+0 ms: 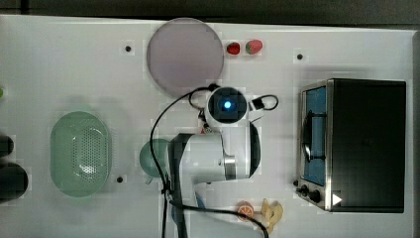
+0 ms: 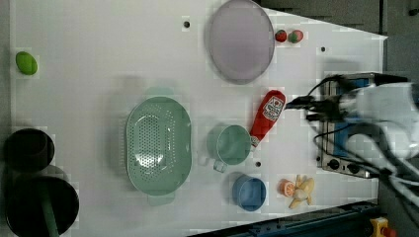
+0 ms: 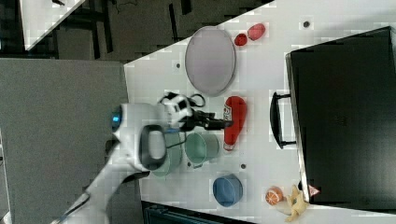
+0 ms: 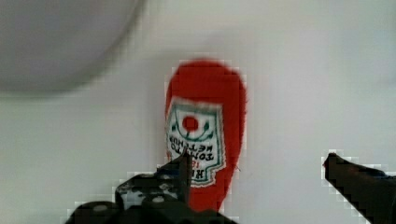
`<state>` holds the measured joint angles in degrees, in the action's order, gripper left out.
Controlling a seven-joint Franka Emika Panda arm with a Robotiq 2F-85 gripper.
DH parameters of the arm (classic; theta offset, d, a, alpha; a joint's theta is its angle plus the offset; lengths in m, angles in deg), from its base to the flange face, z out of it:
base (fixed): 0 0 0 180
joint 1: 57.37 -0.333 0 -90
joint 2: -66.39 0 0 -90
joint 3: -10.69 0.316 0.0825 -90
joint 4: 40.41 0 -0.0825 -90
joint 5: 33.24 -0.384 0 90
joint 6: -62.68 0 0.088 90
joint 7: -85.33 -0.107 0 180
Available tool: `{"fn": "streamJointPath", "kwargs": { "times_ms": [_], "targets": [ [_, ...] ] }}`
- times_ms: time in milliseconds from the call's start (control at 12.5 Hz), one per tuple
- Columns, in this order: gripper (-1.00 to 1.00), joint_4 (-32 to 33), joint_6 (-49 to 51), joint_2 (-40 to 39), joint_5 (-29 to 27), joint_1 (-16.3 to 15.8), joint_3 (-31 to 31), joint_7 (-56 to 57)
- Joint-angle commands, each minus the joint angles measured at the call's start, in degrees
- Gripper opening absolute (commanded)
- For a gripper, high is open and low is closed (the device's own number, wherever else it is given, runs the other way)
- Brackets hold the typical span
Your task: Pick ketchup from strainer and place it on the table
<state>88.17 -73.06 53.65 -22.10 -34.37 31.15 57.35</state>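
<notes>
Strainer (image 2: 158,143): pale green oval, perforated bottom bare, nothing in it. Green cup (image 2: 233,144) sits just beside it at 3 o'clock in the left view, nothing visible inside. Blue cup (image 2: 249,192) at 5 o'clock from the green cup, interior likewise bare. Grey plate (image 2: 240,40) carries nothing; 2 strawberries (image 2: 288,36) lie on the desk (image 2: 89,59) just off its rim.

Ketchup (image 2: 267,116) lies flat on the desk, out of the strainer, between plate and green cup, white cap toward the cup, label up.

Arm: white wrist reaches in from 3 o'clock in the left view. Jaws (image 4: 257,170) spread wide, holding nothing; the wrist view has 1 finger overlapping the bottle's label, the other well apart over bare desk.
</notes>
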Motion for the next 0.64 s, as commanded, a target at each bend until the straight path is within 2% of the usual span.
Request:
{"fn": "streamJointPath", "kwargs": {
  "times_ms": [80,240,480,640],
  "targets": [
    [1.0,-8.6,7.1,6.5,-7.3,0.1,0.6,-3.3],
    [1.0,-15.1,15.3,8.3,-11.9,0.1,0.7,-5.1],
    [1.0,-26.1,27.8,8.9,-11.8,-0.1,1.0,-10.7],
    [1.0,-31.3,32.2,8.9,-11.8,-0.1,0.8,-11.1]
  ]
}}
